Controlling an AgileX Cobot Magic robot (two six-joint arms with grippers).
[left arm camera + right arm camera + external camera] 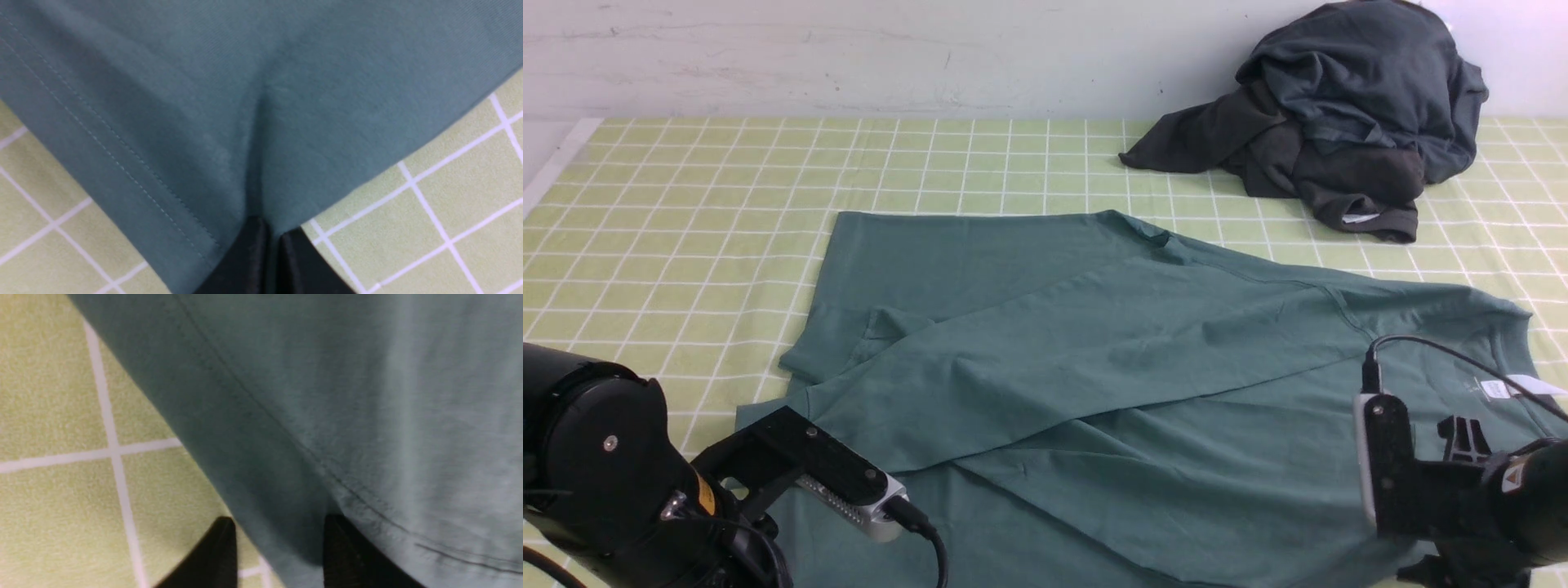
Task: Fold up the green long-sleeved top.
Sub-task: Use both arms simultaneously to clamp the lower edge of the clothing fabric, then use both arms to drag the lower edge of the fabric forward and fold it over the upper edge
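- The green long-sleeved top (1094, 351) lies spread but unevenly folded over the middle of the worktop (686, 212), reaching towards its right edge and the near side.
- A broad band of the top's fabric crosses diagonally over other parts of it, from near the left claw towards the far right; loose creases run through the layer on the near side.
- At the far left of the top, a squared-off section lies fairly flat, with a crumpled bit just below it.
- A white label (1515, 387) shows on the top near the worktop's right edge.
- The left claw (274, 241) is clenched on the green top, pinching a gathered fold close to a double-stitched hem; pleats fan out from the grip.
- The right claw (280, 547) is parted, its two fingertips (341, 535) standing apart with the top's stitched edge between them; it has not clamped the cloth.
- A heap of dark garments (1356, 98) sits by the worktop's far edge, towards the right corner and in front of the white wall (849, 57), apart from the top.
- The worktop carries a pale green surface with a white grid.
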